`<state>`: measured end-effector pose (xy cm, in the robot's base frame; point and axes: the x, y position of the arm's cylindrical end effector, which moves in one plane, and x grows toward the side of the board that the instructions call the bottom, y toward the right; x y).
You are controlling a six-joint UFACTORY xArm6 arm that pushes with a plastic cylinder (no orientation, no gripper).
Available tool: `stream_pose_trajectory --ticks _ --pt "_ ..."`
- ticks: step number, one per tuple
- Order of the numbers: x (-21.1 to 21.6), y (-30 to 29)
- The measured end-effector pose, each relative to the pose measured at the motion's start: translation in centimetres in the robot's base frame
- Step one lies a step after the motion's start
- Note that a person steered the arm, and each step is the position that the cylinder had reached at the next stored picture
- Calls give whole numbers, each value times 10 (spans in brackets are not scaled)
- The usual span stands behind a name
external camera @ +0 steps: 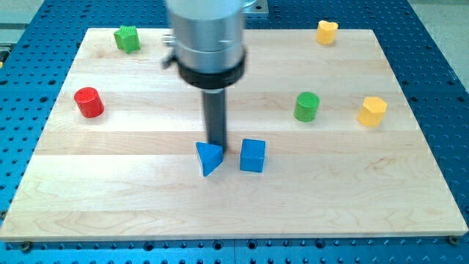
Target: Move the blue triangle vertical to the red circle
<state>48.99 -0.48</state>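
The blue triangle (209,158) lies on the wooden board near the middle, a little toward the view's bottom. The red circle (89,102) stands far to the view's left, somewhat higher up the board. My tip (218,144) is at the triangle's top right edge, touching or almost touching it. The rod rises straight up from there into the grey arm body. A blue cube (253,155) sits just right of the triangle, with a small gap between them.
A green star-like block (127,38) is at the top left. A yellow heart-like block (326,31) is at the top right. A green circle (306,107) and a yellow hexagon-like block (372,111) stand at the right. The board (234,213) ends on blue perforated table.
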Motion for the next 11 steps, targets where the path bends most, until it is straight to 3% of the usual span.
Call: stream_pose_trajectory --ticks 1,3,4,5,6,7,10,11 --pt "6 17" --pt "37 -110" --pt "42 -124" --pt "27 -43" --pt "55 -16" --pt "76 -26" --pt "82 -203" --pt "41 -106"
